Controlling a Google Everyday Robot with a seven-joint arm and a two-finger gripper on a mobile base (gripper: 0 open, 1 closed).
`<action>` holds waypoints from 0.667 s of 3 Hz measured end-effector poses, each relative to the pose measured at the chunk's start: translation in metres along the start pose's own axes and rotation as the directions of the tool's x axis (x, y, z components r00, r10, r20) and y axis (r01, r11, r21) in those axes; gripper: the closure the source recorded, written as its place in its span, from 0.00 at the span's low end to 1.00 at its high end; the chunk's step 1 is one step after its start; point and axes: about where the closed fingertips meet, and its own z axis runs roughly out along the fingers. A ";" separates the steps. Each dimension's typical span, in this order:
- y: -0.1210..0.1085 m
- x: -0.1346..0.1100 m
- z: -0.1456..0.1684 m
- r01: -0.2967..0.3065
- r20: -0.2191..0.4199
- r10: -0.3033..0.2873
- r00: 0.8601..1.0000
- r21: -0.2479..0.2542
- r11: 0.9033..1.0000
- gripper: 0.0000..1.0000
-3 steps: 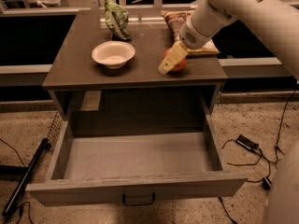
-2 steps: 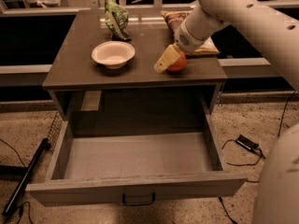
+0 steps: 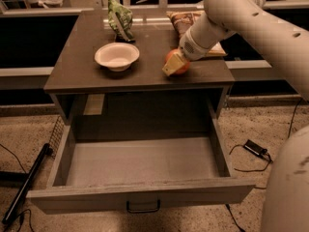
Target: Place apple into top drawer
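One apple (image 3: 184,65) touches the gripper (image 3: 172,67), whose grip I cannot tell, near the desk's (image 3: 77,69) front right edge, with one white bowl (image 3: 117,56), one green bag (image 3: 119,19), one brown bag (image 3: 184,21) and one open top drawer (image 3: 140,196).

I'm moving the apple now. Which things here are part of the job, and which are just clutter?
Job:
- apple, on the cabinet top
- pincer, at the apple
- top drawer, open below

Lying about:
- white bowl
- green bag
- snack bag
- cabled box, on the floor
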 end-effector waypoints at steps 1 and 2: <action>0.031 0.009 -0.035 0.097 0.167 -0.085 0.982 -0.059 0.994 0.96; 0.065 0.016 -0.050 0.145 0.352 -0.085 0.932 -0.147 0.978 1.00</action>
